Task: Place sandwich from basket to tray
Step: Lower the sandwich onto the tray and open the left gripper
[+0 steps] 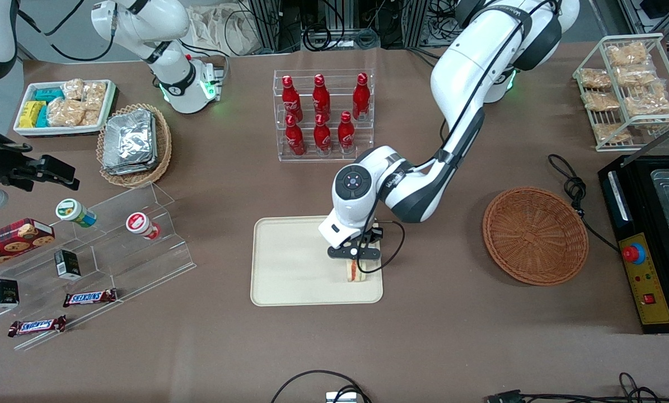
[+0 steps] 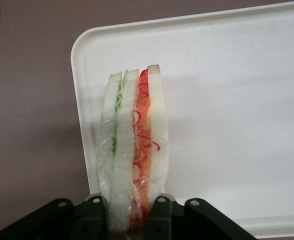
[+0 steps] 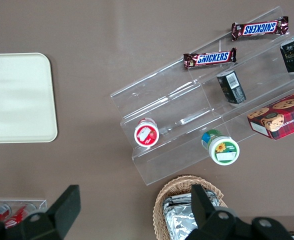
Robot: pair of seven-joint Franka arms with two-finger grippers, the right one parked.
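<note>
While clamped on the sandwich [image 2: 129,145], gripper [image 1: 355,258] hangs directly over the tray; sandwich stands on edge below the fingers.

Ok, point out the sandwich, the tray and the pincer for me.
sandwich [image 2: 132,145], left wrist view, on its filling edge.
tray [image 1: 289,263], front view, on its bare floor.
pincer [image 1: 355,262], front view, between the fingertips, shut on the sandwich.

A brown-covered table [image 1: 211,347] is seen bearing a cream tray [image 1: 289,274]. Placed around the tray are an empty brown wicker basket [image 1: 534,235] toward the working arm's end, a rack of red bottles [image 1: 324,115] farther from the camera, and a clear tiered stand [image 1: 104,252] toward the parked arm's end. The left gripper [image 1: 355,263] is positioned over the tray.
</note>
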